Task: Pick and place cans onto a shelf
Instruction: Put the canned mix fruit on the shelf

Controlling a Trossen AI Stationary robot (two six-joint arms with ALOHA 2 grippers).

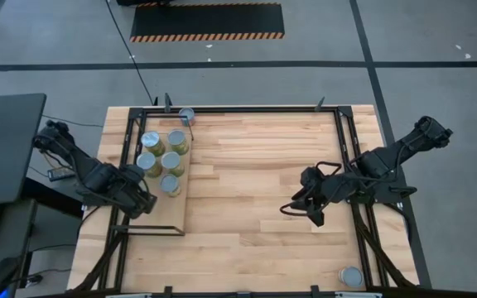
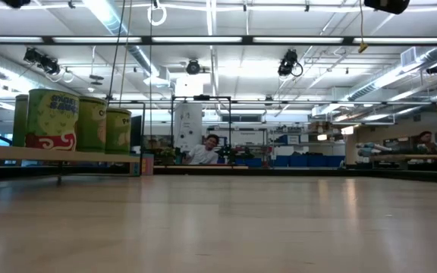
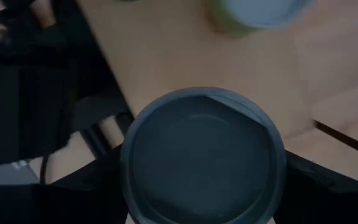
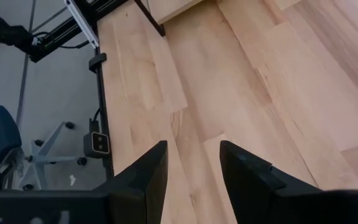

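The shelf (image 1: 157,217), a pale board in a black frame, lies at the table's left. Several cans (image 1: 150,139) stand upright on it; the low view shows them (image 2: 51,117) at the left. My left gripper (image 1: 142,203) hangs over the shelf's near part, shut on one can, whose grey round top (image 3: 204,165) fills the left wrist view. Another can (image 3: 260,12) stands just beyond it. My right gripper (image 1: 313,211) waits open over the bare table at the right, nothing between its fingers (image 4: 148,180). My left gripper pinches the can between its two fingers, one on each side of the round wall (image 3: 278,165) just under the rim. The fingers point down from above. The can stays upright, top up; whether its bottom rests on the shelf does not show.
One lone can (image 1: 187,114) stands at the table's far edge by the frame, another (image 1: 351,276) near the front right corner. Black frame rails (image 1: 346,149) run along the table's sides. The middle of the tabletop (image 1: 247,182) is bare wood.
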